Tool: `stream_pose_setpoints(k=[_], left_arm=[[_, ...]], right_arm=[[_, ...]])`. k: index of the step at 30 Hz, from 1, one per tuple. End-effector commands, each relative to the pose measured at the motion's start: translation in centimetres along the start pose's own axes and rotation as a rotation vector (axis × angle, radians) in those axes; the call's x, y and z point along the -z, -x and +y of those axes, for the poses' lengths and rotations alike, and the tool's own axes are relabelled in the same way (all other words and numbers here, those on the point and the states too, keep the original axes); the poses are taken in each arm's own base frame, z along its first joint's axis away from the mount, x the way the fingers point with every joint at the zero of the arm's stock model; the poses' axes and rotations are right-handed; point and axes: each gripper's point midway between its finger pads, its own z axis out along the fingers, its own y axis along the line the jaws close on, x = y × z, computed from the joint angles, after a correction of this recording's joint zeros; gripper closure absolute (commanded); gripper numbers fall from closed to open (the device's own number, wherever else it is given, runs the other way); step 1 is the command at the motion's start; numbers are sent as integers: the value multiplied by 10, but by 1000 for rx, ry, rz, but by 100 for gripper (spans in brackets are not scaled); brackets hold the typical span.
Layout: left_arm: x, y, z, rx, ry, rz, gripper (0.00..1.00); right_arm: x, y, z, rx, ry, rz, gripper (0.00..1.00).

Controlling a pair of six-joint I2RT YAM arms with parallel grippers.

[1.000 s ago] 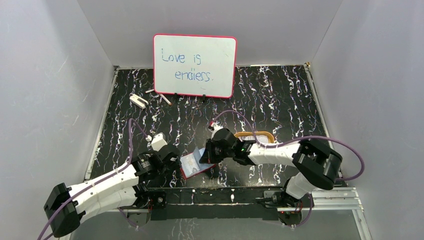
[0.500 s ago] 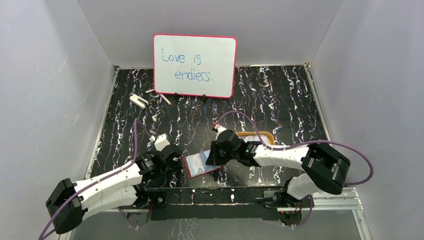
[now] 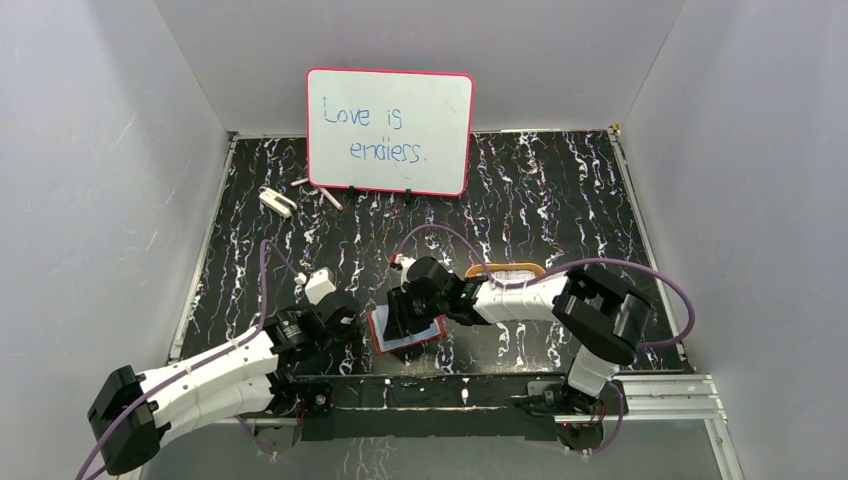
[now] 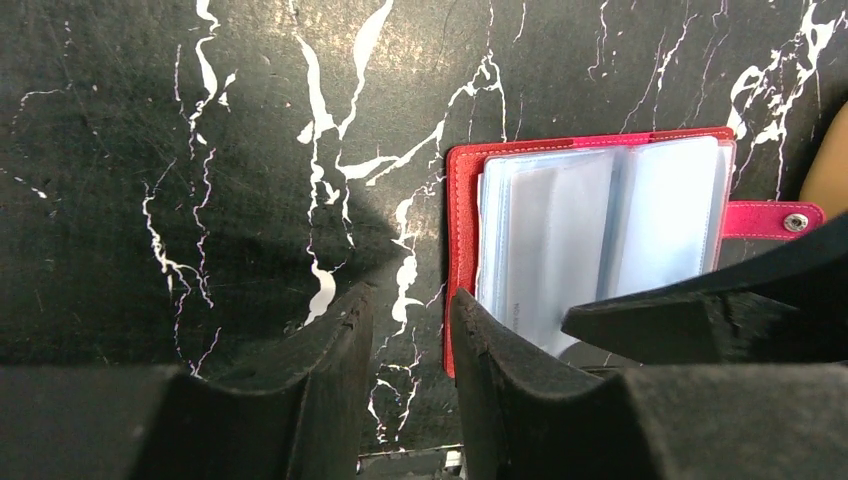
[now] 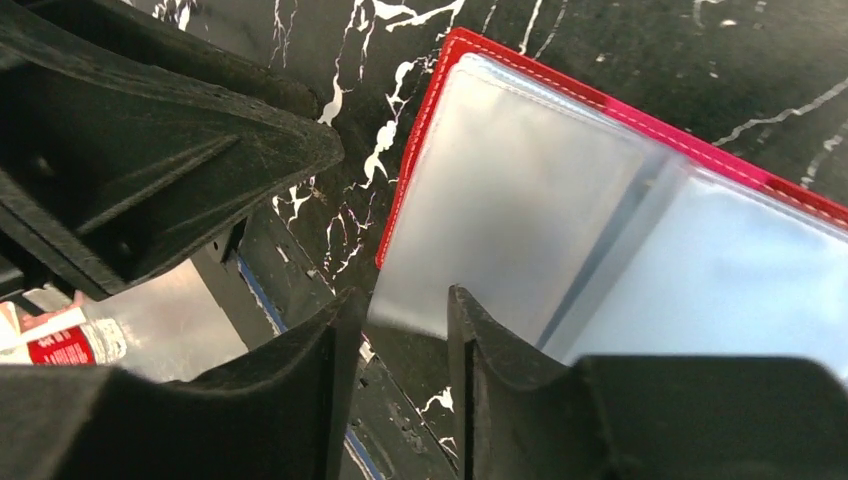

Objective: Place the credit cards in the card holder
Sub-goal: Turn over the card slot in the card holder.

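The card holder [image 4: 600, 220] lies open, pockets up, on the bench [image 4: 150, 150] near its front edge. My right gripper [image 5: 400, 300] hangs over one corner with its jaws parted. A pale corner [image 5: 405, 318] sits in the gap; I cannot tell whether it is a card or a clear pocket. My left gripper [image 4: 408, 300] is parted and empty, just beside the red cover. Procedure: brace the cover with the left, seat any card fully, lift straight away.
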Motion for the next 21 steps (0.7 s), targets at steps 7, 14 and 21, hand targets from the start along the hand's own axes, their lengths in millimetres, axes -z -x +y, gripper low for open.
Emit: stream_pose_setpoints(k=[7,14,21], left_arm=[[24,36,-4,33,-5,-127,65],[38,51,-25,22,-81,-161,59],[35,38,-61,-36,-244,-91,58]], right_arm=[[13,20,48,125,161,-31,29],[79,49,39,151,7,-230,25],[207,104,-82,-149,-426,-538,42]])
